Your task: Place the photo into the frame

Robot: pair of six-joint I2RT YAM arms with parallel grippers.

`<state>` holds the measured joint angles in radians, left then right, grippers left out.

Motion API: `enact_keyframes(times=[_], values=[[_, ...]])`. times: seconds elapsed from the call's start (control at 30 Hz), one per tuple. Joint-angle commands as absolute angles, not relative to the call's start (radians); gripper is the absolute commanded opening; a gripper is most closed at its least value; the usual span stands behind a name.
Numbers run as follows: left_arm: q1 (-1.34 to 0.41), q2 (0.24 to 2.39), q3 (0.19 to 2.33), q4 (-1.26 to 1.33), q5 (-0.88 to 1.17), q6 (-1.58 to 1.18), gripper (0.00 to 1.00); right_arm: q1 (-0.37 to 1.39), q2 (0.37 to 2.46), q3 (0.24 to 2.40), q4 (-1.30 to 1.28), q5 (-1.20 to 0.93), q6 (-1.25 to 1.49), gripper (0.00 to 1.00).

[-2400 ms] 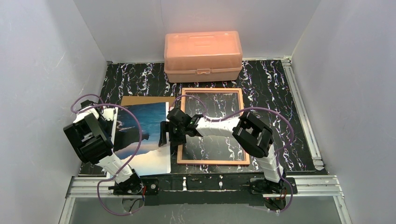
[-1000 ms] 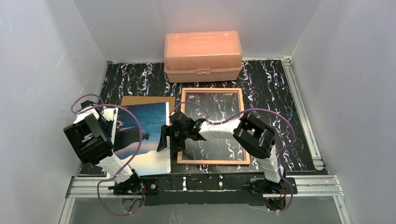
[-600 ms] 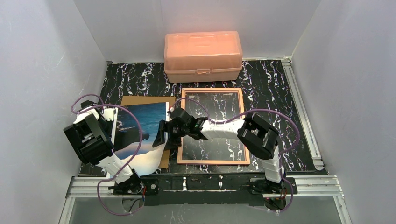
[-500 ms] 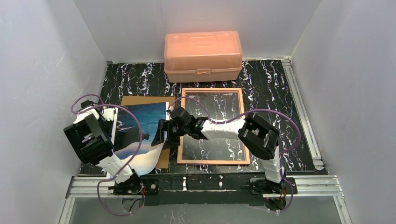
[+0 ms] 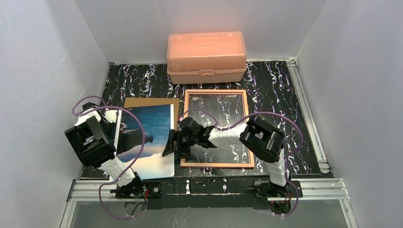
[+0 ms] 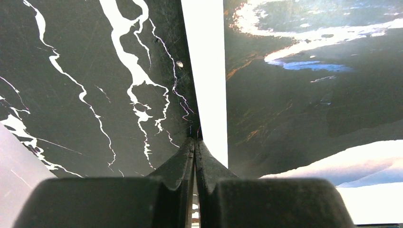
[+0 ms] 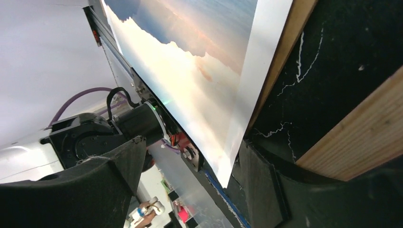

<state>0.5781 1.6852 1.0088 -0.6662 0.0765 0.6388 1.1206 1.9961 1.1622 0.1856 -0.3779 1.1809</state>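
Photo (image 5: pixel 145 137) lower left, long axis vertical; right gripper (image 5: pixel 175 147), released, straddles its right edge; frame (image 5: pixel 216 91) just right; left gripper (image 6: pixel 195 145) clenched.

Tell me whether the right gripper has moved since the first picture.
Yes. The right gripper has slid along the left rail of the frame, from about mid-length toward its near corner.

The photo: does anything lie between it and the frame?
Nothing visible blocks it. Only the brown board's edge and bare table separate the photo from the frame; the open right claw stands at the photo's right edge.
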Motion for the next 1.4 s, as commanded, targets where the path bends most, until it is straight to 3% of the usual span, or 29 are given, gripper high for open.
enact_keyframes(times=[0.0, 0.17, 0.3, 0.4, 0.53, 0.67, 0.8, 0.83, 0.9, 1.0, 1.17, 1.37], values=[[0.564, 1.674, 0.996, -0.717, 0.159, 0.628, 0.0, 1.126, 1.953, 1.112, 0.359, -0.405, 1.258, 0.79], [0.56, 1.673, 0.996, -0.721, 0.161, 0.627, 0.0, 1.125, 1.938, 1.108, 0.433, -0.396, 1.273, 0.75], [0.558, 1.669, 0.998, -0.728, 0.163, 0.626, 0.0, 1.127, 1.933, 1.148, 0.436, -0.397, 1.258, 0.64], [0.558, 1.666, 1.007, -0.741, 0.173, 0.627, 0.0, 1.127, 1.938, 1.176, 0.395, -0.393, 1.237, 0.51], [0.558, 1.653, 1.035, -0.785, 0.213, 0.62, 0.0, 1.127, 1.934, 1.195, 0.33, -0.386, 1.205, 0.23], [0.558, 1.616, 1.102, -0.861, 0.275, 0.612, 0.02, 1.127, 1.921, 1.233, 0.238, -0.37, 1.157, 0.16], [0.558, 1.556, 1.235, -0.983, 0.36, 0.607, 0.29, 1.125, 1.902, 1.283, 0.161, -0.358, 1.116, 0.12], [0.558, 1.539, 1.298, -1.022, 0.39, 0.607, 0.41, 1.122, 1.9, 1.304, 0.135, -0.355, 1.102, 0.11], [0.558, 1.502, 1.388, -1.097, 0.461, 0.611, 0.76, 1.115, 1.895, 1.363, 0.094, -0.359, 1.076, 0.09], [0.558, 1.436, 1.493, -1.155, 0.533, 0.63, 0.97, 1.097, 1.889, 1.441, 0.064, -0.364, 1.057, 0.09], [0.558, 1.331, 1.56, -1.224, 0.644, 0.707, 0.98, 1.035, 1.867, 1.585, 0.01, -0.368, 1.047, 0.07], [0.55, 1.14, 1.538, -1.337, 0.987, 0.963, 0.98, 0.921, 1.849, 1.803, -0.104, -0.333, 1.038, 0.09]])
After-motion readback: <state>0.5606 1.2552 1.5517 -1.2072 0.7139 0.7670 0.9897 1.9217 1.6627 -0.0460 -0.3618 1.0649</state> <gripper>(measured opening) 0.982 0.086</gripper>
